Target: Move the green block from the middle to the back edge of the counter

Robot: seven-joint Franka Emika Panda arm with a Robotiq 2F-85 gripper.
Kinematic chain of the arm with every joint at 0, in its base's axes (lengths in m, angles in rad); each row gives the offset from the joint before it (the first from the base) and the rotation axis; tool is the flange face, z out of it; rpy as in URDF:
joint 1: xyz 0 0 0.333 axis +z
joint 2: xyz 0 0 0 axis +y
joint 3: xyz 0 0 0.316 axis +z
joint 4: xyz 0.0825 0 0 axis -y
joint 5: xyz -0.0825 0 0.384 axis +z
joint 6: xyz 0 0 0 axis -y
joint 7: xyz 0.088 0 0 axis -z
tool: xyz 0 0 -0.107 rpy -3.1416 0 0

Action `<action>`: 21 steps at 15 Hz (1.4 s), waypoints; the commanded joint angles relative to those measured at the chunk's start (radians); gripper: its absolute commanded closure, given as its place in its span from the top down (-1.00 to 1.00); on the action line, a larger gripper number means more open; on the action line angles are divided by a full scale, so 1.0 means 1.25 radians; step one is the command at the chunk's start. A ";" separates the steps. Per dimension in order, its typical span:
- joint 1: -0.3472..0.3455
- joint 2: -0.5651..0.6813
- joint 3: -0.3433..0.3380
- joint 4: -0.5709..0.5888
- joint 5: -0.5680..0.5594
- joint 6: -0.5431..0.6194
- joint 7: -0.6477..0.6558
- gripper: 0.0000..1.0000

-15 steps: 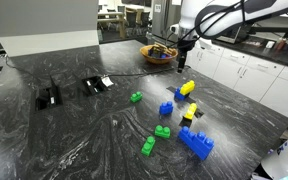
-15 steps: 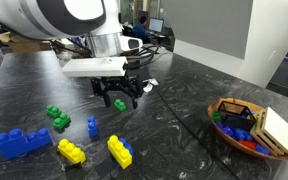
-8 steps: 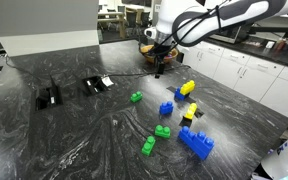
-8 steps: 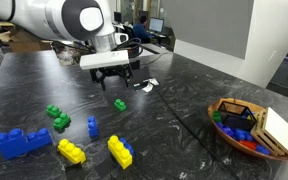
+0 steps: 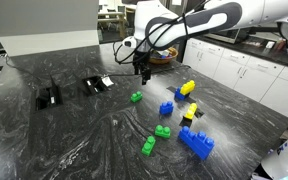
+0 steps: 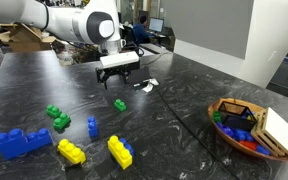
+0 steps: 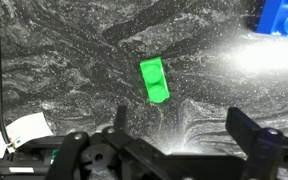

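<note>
One green block point(image 5: 136, 97) lies midway on the counter point(image 5: 74, 130) in an exterior view, the gripper point(image 5: 144, 78) hanging above, just beyond it. In an exterior view the block point(image 6: 120, 104) sits apart below the gripper point(image 6: 119, 82). Wrist view: jaws wide open, empty; block point(image 7: 154, 80) ahead, slightly left of their midline, long axis crosswise to their closing line.

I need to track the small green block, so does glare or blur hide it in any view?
Wrist view: the green block is sharp, but glare washes out the counter beside the blue brick, and the open hand is dark and soft. In both exterior views the block is tiny yet clear of the counter's sheen.
</note>
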 commanded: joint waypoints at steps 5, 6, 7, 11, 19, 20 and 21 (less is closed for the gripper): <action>0.000 -0.001 0.002 0.002 -0.001 -0.003 0.006 1.00; 0.000 -0.001 0.003 0.002 -0.001 -0.003 0.006 1.00; 0.004 0.007 0.003 0.008 -0.009 -0.013 -0.001 1.00; 0.015 0.056 0.012 0.030 -0.020 -0.013 -0.038 1.00; 0.021 0.143 0.016 0.071 -0.025 0.006 -0.092 1.00; 0.022 0.150 0.014 0.078 -0.027 0.011 -0.088 1.00; 0.022 0.156 0.012 0.086 -0.032 0.015 -0.085 1.00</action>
